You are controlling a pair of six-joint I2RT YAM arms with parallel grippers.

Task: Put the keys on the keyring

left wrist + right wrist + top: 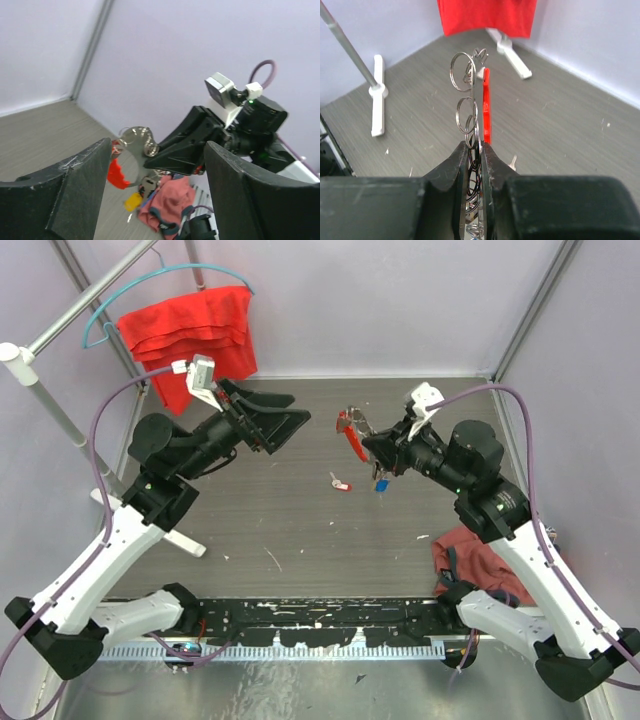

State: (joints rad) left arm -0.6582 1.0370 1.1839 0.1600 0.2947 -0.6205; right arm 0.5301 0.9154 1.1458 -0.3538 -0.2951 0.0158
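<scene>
Currently the right gripper (474, 150) has its jaws pinched together on a bunch of thin silver wire keyrings (470, 75), held up off the grey wood-grain tabletop (250, 530) toward centre-back. In the right wrist cam the rings stand upright above the black fingertips, several loops stacked. A flat red plastic tag (486, 105) sits edge-on just beside them. More loops show lower down, btwn the fingers.

The left gripper (298, 410) has its jaws wide apart w/ nothing btwn them. It points toward the ring bunch, w/ a clear gap btwn the two grippers. The left wrist cam looks past its own black pads (75, 190) straight at the right gripper & rings.

Keys:
- One small silver key with a red head (340, 482) lies loose on the tabletop, near the bunch but apart from both grippers.
- A small blue plastic piece (381, 483) shows just beside the right gripper in the top view. Can't tell if it hangs from the rings or lies on the tabletop.
- The left wrist cam shows a yellow plastic tag (132, 201) low under the rings. Hanging or lying, can't tell.

Bkgd: a red towel (190, 325) is draped on a teal wire hanger (100, 315) at back left. A crumpled maroon cloth (470, 555) lies on the tabletop at the right arm's side.
</scene>
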